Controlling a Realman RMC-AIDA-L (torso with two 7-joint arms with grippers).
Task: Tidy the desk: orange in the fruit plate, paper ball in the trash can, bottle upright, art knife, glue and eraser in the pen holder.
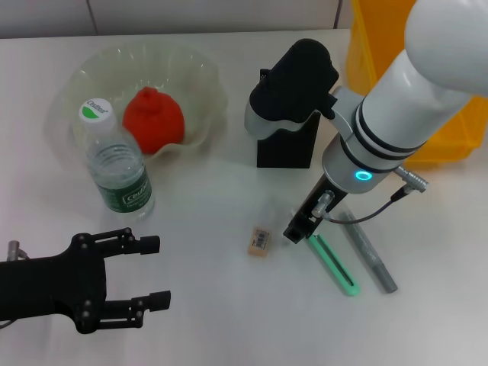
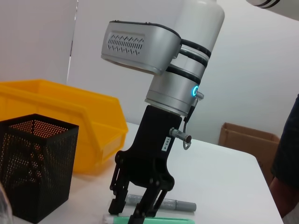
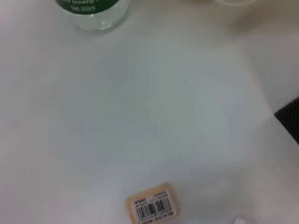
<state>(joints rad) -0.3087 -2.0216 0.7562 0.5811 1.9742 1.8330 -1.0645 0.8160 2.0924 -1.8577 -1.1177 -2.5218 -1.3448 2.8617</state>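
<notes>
Green plastic art knife (image 1: 335,267) is seen lying flat on the white table (image 1: 213,305), w/ the grey glue stick (image 1: 370,255) just beside it. The right gripper (image 2: 135,207) is lowered onto the knife's far end, fingers slightly apart and straddling it, not clamped. The tan eraser w/ barcode label (image 1: 260,240) lies near, apart from the gripper. The red-orange fruit (image 1: 153,118) sits in the clear wavy plate (image 1: 202,76); the clear water bottle w/ green label (image 1: 114,160) stands upright beside it. The black mesh pen holder (image 2: 32,165) stands left of the yellow bin (image 2: 88,116). The left gripper (image 1: 149,271) hovers at the table's front-left, fingers spread wide.
</notes>
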